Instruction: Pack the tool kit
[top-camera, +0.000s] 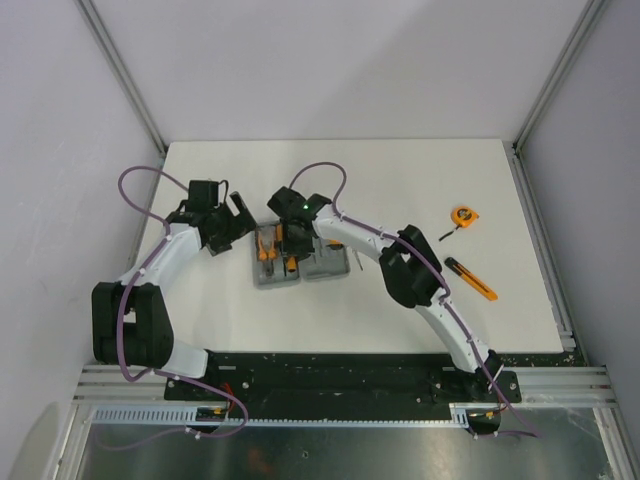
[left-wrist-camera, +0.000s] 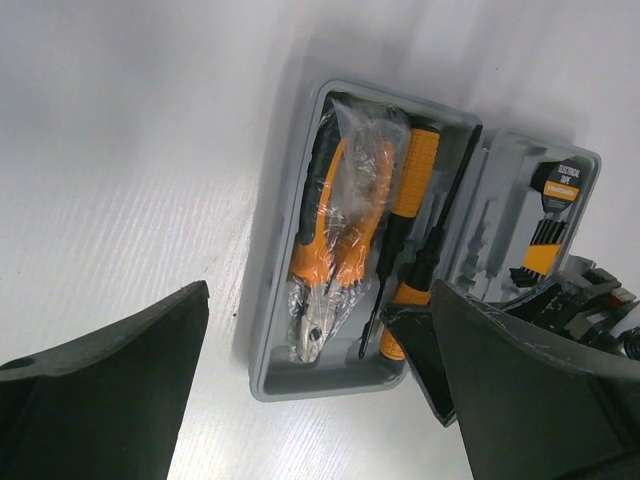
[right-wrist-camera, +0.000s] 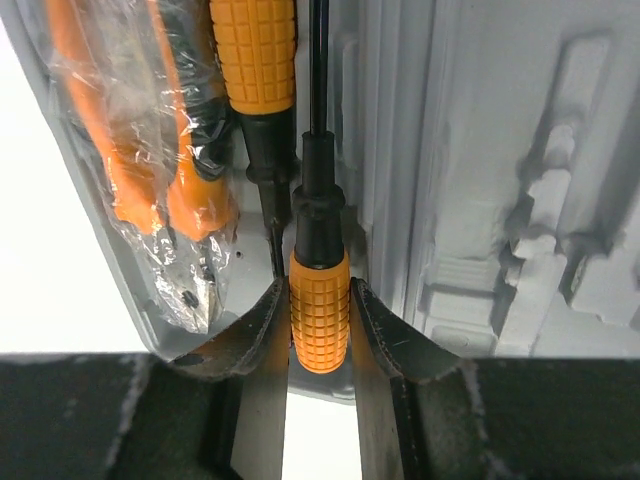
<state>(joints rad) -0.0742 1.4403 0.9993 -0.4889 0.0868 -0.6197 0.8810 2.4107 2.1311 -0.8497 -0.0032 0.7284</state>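
The grey tool kit case (top-camera: 330, 268) lies open in the middle of the table. Its left tray (left-wrist-camera: 270, 330) holds plastic-wrapped orange pliers (left-wrist-camera: 335, 230) and an orange-and-black screwdriver (left-wrist-camera: 418, 170). My right gripper (top-camera: 290, 240) hangs over that tray, shut on the orange handle of a second screwdriver (right-wrist-camera: 320, 310) whose black shaft runs along the tray's inner wall. My left gripper (top-camera: 242, 215) stands open just left of the case, nothing between its fingers (left-wrist-camera: 110, 390). The orange tape measure (top-camera: 461, 215) and the orange-and-black knife (top-camera: 470, 280) lie on the table to the right.
The case's lid half (right-wrist-camera: 500, 200) has moulded slots, and a roll of electrical tape (left-wrist-camera: 555, 195) sits in it. Grey walls and metal rails enclose the white table (top-camera: 400, 180).
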